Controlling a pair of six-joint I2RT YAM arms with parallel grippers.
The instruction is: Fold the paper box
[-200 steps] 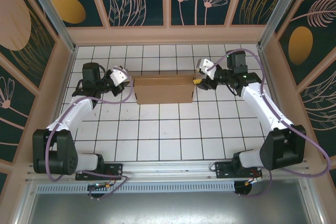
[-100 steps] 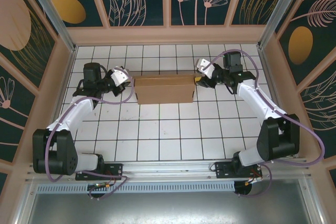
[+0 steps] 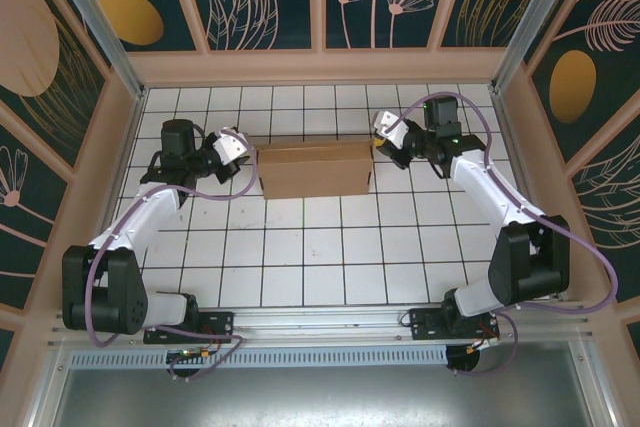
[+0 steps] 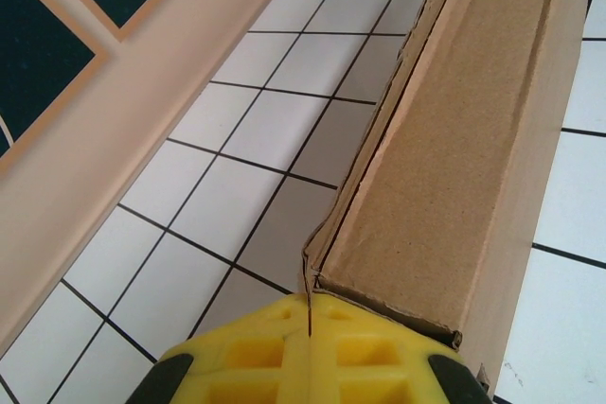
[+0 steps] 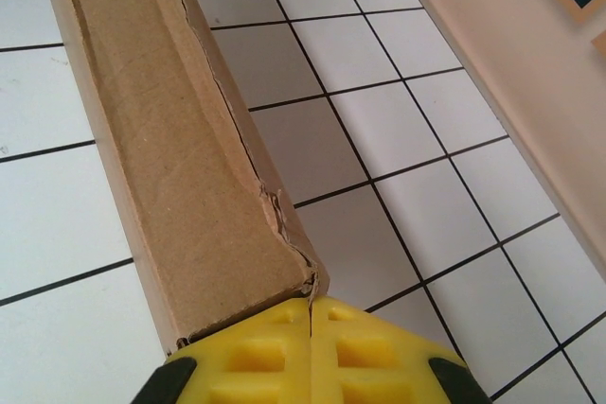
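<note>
White-tiled tabletop with the paper box lying at its far middle, between the two arms. The box appears already folded into a shallow closed form, its long axis running left to right. Its far long seam looks slightly gaping and ragged at both ends, so pressing that edge home is probably what is left. The left fingers and right fingers are each pressed together, tips touching the box's far end corners and pinching the thin cardboard edge there.
</note>
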